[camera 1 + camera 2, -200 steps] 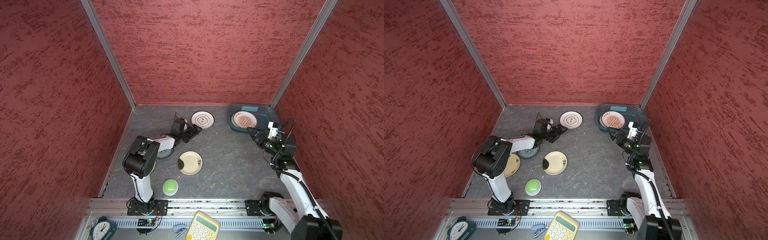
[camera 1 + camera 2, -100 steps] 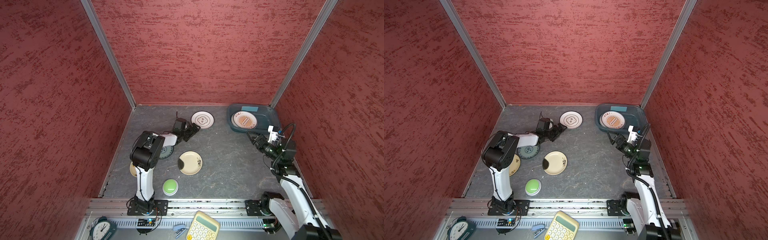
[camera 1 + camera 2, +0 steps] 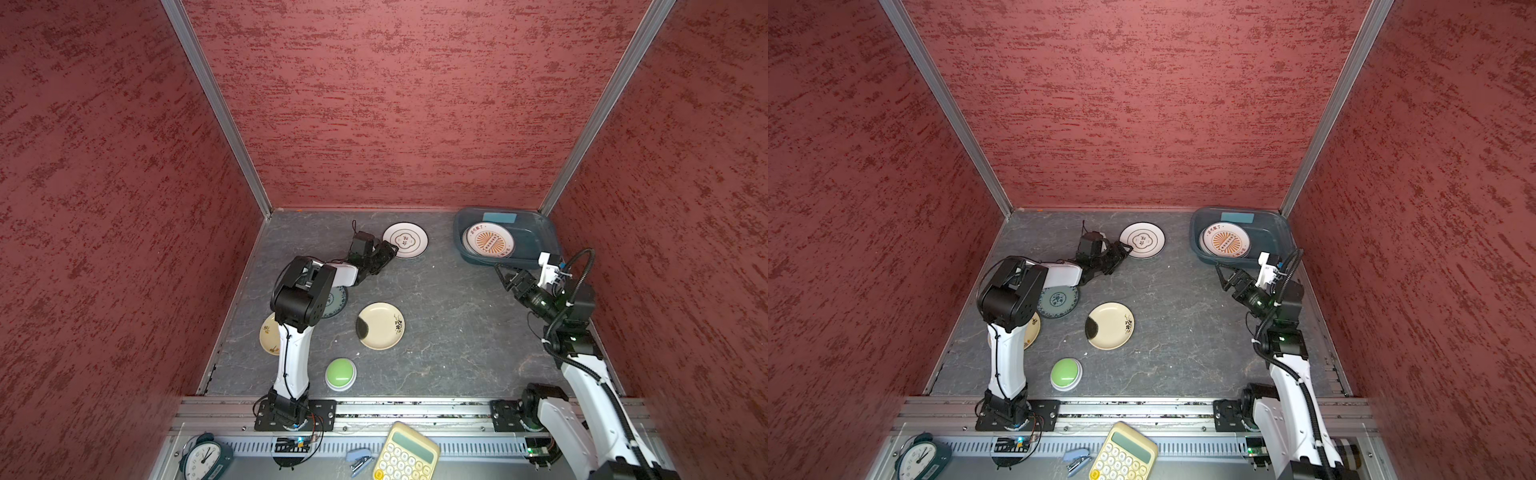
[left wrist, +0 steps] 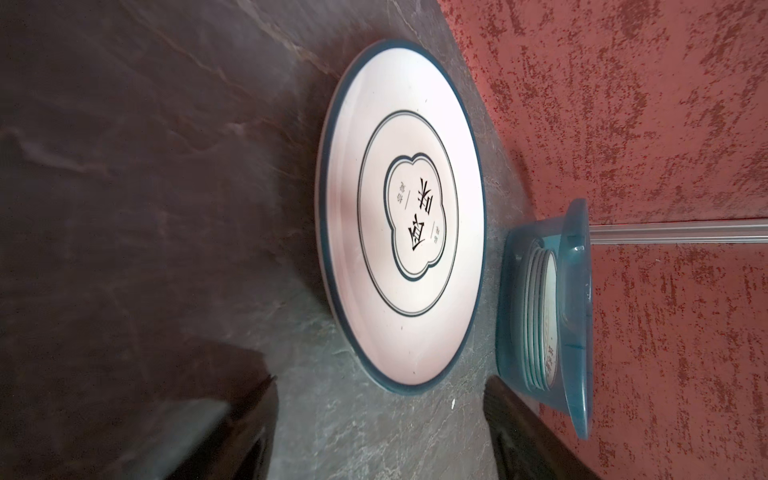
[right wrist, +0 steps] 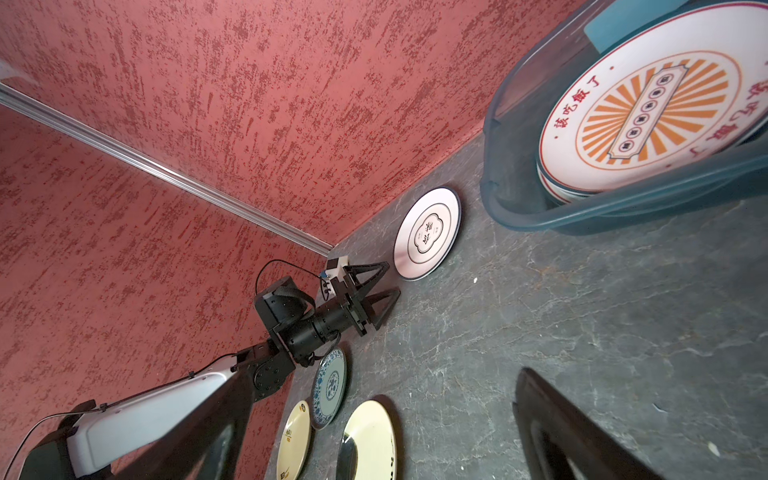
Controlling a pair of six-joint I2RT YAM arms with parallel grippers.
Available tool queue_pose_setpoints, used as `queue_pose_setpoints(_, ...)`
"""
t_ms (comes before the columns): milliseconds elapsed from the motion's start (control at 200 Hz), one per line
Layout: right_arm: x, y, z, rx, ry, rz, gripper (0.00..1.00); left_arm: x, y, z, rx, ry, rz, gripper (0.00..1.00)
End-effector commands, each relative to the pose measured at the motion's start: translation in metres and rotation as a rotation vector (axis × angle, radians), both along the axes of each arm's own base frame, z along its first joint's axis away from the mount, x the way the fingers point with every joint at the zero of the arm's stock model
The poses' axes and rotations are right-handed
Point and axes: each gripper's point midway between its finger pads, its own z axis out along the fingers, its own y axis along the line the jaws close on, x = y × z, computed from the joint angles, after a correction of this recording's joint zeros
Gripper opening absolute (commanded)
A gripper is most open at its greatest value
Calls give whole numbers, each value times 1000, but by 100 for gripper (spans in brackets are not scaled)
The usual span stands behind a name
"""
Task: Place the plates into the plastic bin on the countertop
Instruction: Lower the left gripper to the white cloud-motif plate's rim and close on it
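Two grippers gape empty: we see the left gripper [image 3: 388,250] at the white plate [image 3: 405,240] near the bin [image 3: 534,243], and the right gripper [image 3: 500,276] just before the bin.

Plates [image 3: 488,243] stacked in bin [image 3: 535,241]; four on countertop [image 3: 449,328].

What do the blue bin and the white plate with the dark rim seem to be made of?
The plastic bin: translucent bluish plastic, since the stacked plates show through its wall. The white plate: smooth, slightly glossy, with soft reflections; ceramic or melamine, I cannot tell which.
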Motion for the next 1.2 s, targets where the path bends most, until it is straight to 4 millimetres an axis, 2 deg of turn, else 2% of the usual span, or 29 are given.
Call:
queue_pose_setpoints(0, 0, -1, -9, -26, 13, -10, 99, -2, 6, -29, 32, 65, 36, 74)
queue_pose_setpoints(75, 1, -2, -10, -28, 13, -13, 99, 1, 5, -32, 22, 75, 44, 68)
queue_pose_setpoints(346, 5, -2, -15, -18, 23, -7, 99, 8, 7, -48, -15, 133, 98, 59)
queue_pose_setpoints(416, 7, -2, -18, -21, 28, -6, 99, 11, 4, -51, -31, 132, 94, 53)
queue_pose_setpoints(752, 12, -1, -26, -12, 49, 4, 99, 20, 3, -53, -67, 129, 126, 42)
queue_pose_setpoints(952, 14, -2, -29, -14, 60, 1, 99, 26, 1, -54, -98, 128, 131, 32)
queue_pose_setpoints(1077, 14, -1, -31, -12, 68, 3, 99, 29, 2, -55, -116, 126, 134, 19)
queue_pose_setpoints(1192, 14, -2, -30, -16, 66, 3, 99, 30, 2, -55, -121, 123, 135, 18)
